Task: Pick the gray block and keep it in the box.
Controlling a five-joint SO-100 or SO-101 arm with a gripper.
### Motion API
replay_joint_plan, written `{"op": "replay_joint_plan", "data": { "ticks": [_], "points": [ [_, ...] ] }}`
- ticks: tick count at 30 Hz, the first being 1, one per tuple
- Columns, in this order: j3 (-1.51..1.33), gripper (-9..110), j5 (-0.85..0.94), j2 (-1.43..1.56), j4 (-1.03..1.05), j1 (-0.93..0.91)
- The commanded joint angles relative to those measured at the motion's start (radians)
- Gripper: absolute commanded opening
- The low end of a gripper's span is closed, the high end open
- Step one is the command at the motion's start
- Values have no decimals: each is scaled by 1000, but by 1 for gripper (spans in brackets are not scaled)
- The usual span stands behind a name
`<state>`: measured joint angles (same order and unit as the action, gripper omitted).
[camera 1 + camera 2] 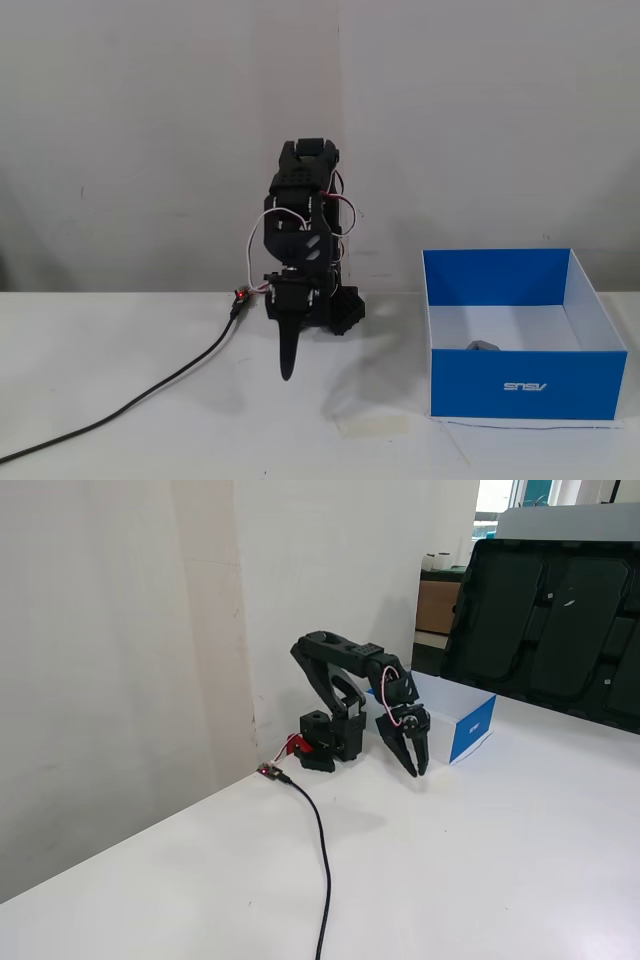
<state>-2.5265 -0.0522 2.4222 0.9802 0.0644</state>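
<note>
light: soft, even indoor | shadows: faint | window glare top right | focus: slightly soft

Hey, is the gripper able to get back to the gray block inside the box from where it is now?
Probably yes. The gray block lies in the open-topped box, nothing above it. The gripper hangs beside the box, so it must lift over the white side wall first.

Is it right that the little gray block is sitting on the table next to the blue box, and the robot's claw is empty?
Not quite. The gray block is inside the box, resting on its white floor near the front wall, not on the table beside it; a fixed view shows this. The rest holds: the gripper hangs above the table away from the box with nothing in it.
</note>
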Motion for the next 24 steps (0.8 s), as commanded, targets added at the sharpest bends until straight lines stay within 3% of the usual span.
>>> {"op": "replay_joint_plan", "data": {
  "ticks": [1,14,24],
  "points": [
    [-63,0,-18,147,-21,3],
    [-298,0,-48,572,29,9],
    [-430,0,-37,946,181,-21]
  ]
}}
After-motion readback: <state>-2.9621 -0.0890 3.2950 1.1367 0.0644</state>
